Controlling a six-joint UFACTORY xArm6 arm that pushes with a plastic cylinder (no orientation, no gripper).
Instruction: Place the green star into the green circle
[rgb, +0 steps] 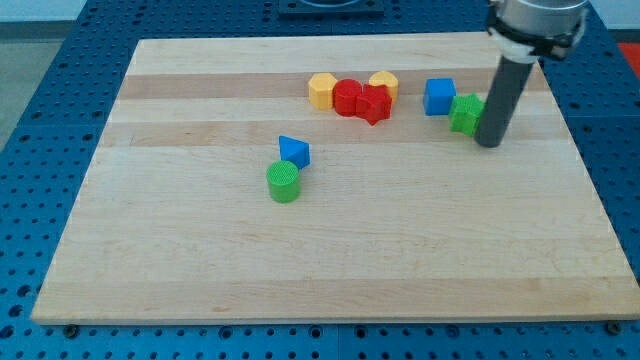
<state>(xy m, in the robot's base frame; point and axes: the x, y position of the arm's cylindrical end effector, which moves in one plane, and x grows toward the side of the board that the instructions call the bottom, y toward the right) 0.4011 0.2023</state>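
Green star lies near the surface's right edge, beside the blue cube; my tip, a bare rod holding nothing, touches its right side. My tip is apparently still going round the star: next, drive it left and downward, toward the green circle.

Probably a robotics lab: a wooden board sits on a blue perforated bench top.

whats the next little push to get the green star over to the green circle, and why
Probably a short push toward the view's left and slightly down. My tip sits right against the green star on its right side, and the green circle lies far off to the lower left, beside the blue triangle.
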